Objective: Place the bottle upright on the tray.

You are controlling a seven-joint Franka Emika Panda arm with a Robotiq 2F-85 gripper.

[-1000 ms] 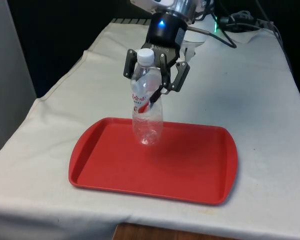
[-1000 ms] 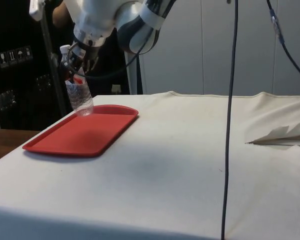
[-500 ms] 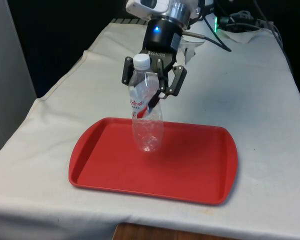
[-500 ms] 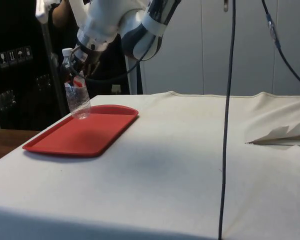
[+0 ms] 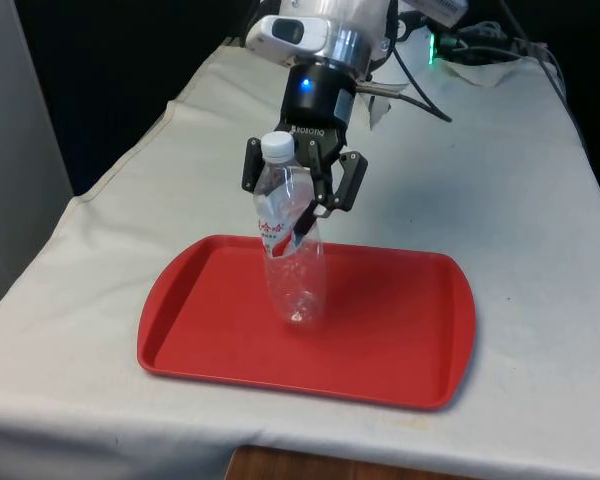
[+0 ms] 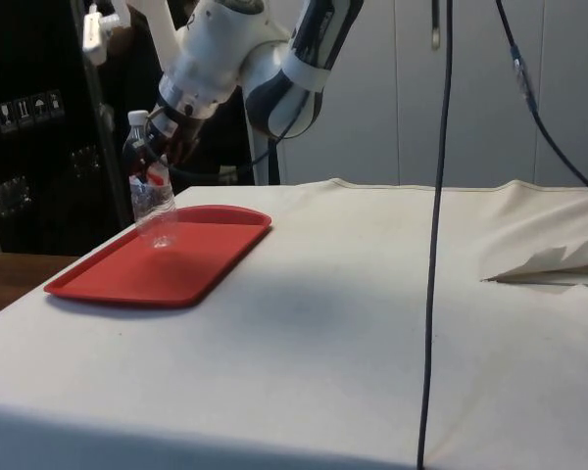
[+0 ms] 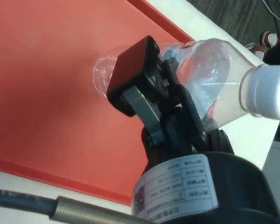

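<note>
The gripper (image 5: 298, 195) is coming down, carrying the bottle (image 5: 288, 240) with it, and the jaws are staying clamped on the bottle's upper body, just under the white cap (image 5: 276, 146). A second ago the base was hanging clear above the tray (image 5: 400, 340); now it is sinking right down to the red floor near the tray's middle. From the side view the bottle (image 6: 150, 186) is looking close to vertical, tipped only slightly, and its base seems to be touching or just about touching the tray (image 6: 127, 279), though I cannot be sure which. That means the placing is almost done: the bottle is reading as nearly upright on the tray, and the release is looking like what is left. The bench (image 5: 500, 190) around the tray is carrying nothing else nearby.
</note>
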